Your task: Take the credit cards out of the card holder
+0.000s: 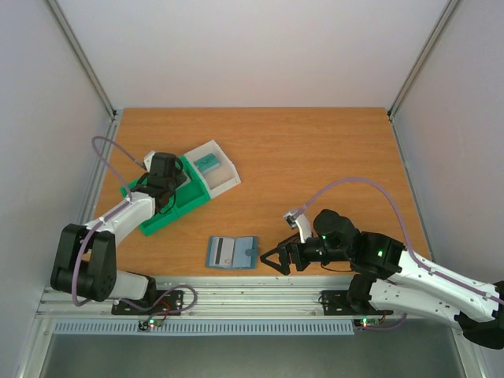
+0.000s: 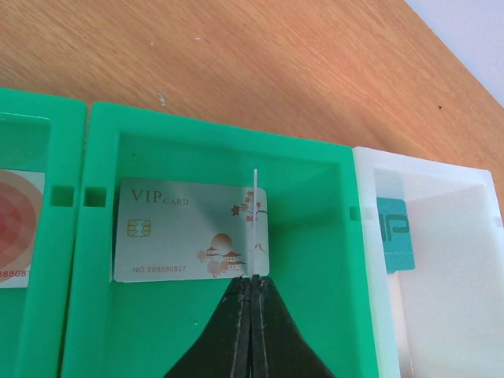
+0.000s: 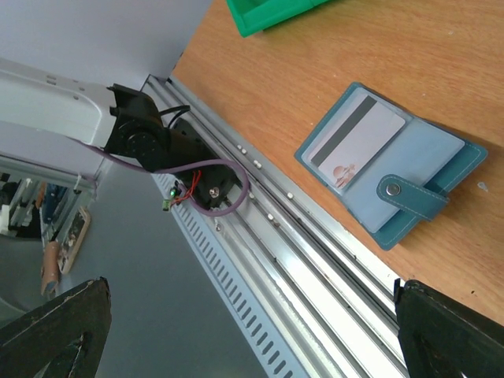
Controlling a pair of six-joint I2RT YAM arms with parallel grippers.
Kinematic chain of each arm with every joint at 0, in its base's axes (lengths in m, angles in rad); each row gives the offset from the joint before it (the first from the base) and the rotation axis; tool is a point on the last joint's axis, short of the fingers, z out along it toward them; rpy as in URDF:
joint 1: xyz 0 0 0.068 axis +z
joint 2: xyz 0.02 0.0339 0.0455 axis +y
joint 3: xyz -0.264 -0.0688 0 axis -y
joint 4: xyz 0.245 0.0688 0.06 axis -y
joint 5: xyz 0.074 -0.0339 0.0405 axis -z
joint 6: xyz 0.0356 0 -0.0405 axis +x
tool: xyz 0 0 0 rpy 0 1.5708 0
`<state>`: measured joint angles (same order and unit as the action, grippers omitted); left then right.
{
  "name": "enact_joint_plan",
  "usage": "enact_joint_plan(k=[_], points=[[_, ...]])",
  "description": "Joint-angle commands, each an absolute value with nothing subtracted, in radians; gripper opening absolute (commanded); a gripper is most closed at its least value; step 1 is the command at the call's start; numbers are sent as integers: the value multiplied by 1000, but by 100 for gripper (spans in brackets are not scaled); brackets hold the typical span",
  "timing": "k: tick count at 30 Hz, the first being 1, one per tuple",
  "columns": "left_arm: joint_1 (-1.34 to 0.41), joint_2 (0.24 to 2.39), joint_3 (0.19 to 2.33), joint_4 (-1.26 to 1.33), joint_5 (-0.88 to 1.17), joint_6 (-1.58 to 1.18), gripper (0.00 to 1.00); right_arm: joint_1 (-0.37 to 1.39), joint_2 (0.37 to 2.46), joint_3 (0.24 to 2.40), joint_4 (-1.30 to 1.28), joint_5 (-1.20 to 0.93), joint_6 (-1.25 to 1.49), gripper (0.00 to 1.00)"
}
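table [image 1: 315,157]: orange wood grain, pretty bare, with a few small specks showing in the left wrist view
room: plain white walls [image 1: 252,47] on three sides, with metal posts [image 1: 83,55] running up the back corners
rail [image 1: 260,295]: aluminium strip along the near edge; both arm bases are bolted to it
tray [image 1: 157,222]: green with a white end section, sits at an angle on the left of the table
left gripper [image 2: 252,287]: over the tray, fingers pinched together on a thin white edge-on card [image 2: 255,220] that stands upright
VIP card [image 2: 193,232]: lies flat in the green compartment right under that pinch
red card [image 2: 16,228]: one compartment to the left, only partly in frame
teal card [image 2: 396,234]: in the white section
wallet [image 1: 233,252]: lies open and flat near the front edge, well apart from the tray, snap tab showing
striped card [image 3: 354,142]: whitish with a dark stripe, on one half of the wallet
right gripper [image 1: 274,260]: just right of the wallet, well above the table, fingers wide apart, holding nothing
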<state>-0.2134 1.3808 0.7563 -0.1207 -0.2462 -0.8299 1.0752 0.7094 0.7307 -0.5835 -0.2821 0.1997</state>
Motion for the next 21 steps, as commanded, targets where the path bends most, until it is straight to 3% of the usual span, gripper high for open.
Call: enact_joint_plan(k=[1,17,21], points=[[-210,1399,784,-33,-270,-821,0,1075,712,756,-574,-270,180,98],[-210,1442,787,-33,-308,-801,0,1075,694,745,-583,-263,186,99],[-210,1456,797,-38,-304,-798,4,1075,699,753,-595,-252,181,99]])
